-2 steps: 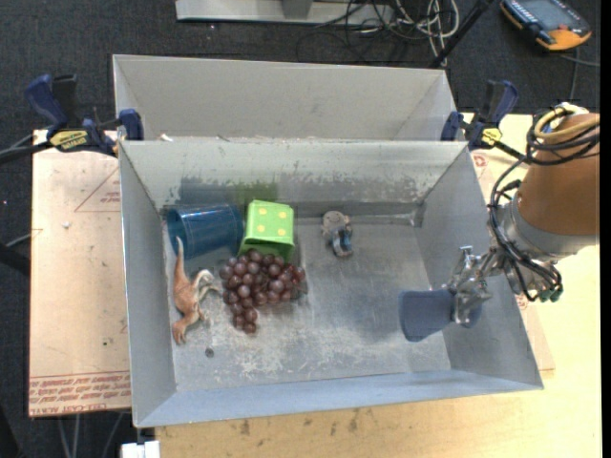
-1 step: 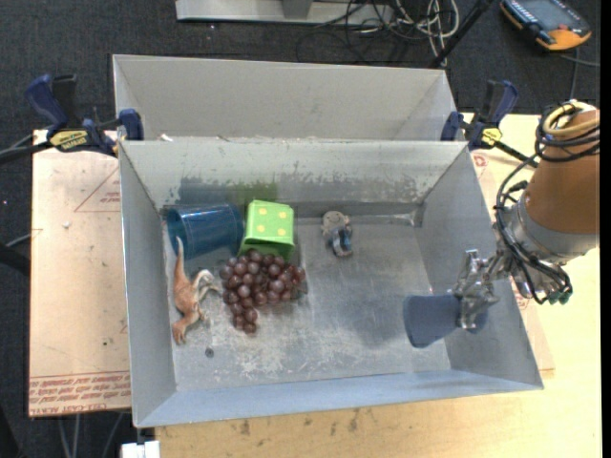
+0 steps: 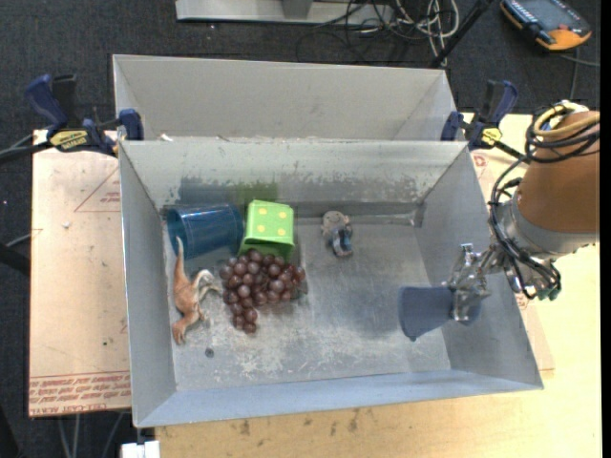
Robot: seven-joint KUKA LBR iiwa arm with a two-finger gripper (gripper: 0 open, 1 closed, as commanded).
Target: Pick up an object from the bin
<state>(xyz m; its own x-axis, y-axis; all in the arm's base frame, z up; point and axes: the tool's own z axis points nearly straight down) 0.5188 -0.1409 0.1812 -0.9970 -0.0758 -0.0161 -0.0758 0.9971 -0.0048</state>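
Slate-blue flat piece [image 3: 423,311] is lying toward the bin's [image 3: 286,389] near-right corner, just beside the gripper [image 3: 465,292], whose opening cannot be told; working there, it is probably risking scraping the right wall or skidding off something so thin.

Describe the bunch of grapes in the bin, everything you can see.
The bunch of grapes is a toy cluster of dark reddish-purple round berries, glossy like plastic, lying flat on the bin floor in the view's left half, narrowing toward the front. Its back edge touches the green dotted cube; the orange toy dinosaur lies close on its left, contact unclear.
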